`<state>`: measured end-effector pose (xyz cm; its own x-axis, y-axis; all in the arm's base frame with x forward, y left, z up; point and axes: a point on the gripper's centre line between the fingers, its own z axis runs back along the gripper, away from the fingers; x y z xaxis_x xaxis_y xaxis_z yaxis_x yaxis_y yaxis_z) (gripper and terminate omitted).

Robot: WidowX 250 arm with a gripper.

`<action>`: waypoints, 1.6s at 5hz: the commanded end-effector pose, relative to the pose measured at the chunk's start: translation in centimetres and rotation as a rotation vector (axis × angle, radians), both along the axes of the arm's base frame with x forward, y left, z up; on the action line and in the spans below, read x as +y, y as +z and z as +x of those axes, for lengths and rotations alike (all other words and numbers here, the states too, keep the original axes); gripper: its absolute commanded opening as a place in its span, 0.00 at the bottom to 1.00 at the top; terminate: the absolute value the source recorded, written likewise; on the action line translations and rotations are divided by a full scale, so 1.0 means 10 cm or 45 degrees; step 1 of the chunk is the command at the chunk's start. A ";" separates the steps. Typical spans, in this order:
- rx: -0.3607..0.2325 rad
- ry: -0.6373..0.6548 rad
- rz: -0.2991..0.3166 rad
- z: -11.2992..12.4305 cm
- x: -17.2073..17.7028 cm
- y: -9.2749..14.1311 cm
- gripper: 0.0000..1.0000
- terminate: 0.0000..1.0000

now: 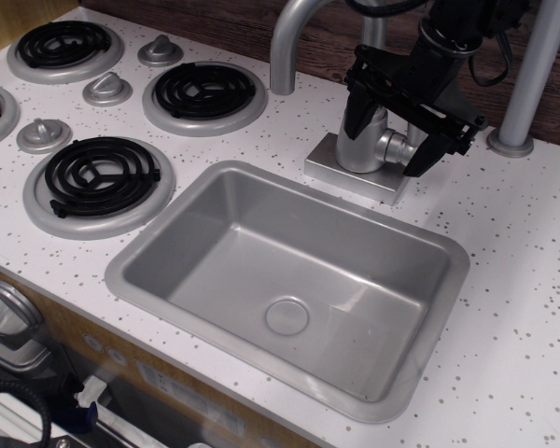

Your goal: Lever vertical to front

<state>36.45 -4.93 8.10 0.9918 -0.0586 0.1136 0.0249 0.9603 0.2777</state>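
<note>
The faucet's cylindrical body (359, 140) stands on a rectangular base behind the sink. A short round stub (393, 147) sticks out of its right side. The lever's paddle is mostly hidden behind my black gripper (385, 151), so I cannot tell how it stands. The gripper comes down from the upper right. Its fingers are spread apart, the left one (357, 112) in front of the faucet body and the right one (427, 152) just right of the stub. The stub lies between them. The curved spout (289, 42) rises to the left.
The grey sink basin (168, 233) with its round drain (287, 315) lies in front of the faucet. Black coil burners (203, 91) and small silver stove knobs (107, 89) fill the left. A grey post (532, 75) stands at the right of the gripper.
</note>
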 end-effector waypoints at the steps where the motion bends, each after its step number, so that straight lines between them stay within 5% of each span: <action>1: 0.000 0.000 0.000 0.00 0.00 0.00 1.00 0.00; 4: -0.268 -0.105 -0.015 0.22 -0.08 0.17 1.00 0.00; 8: -0.336 -0.176 0.005 0.52 -0.11 0.25 1.00 0.00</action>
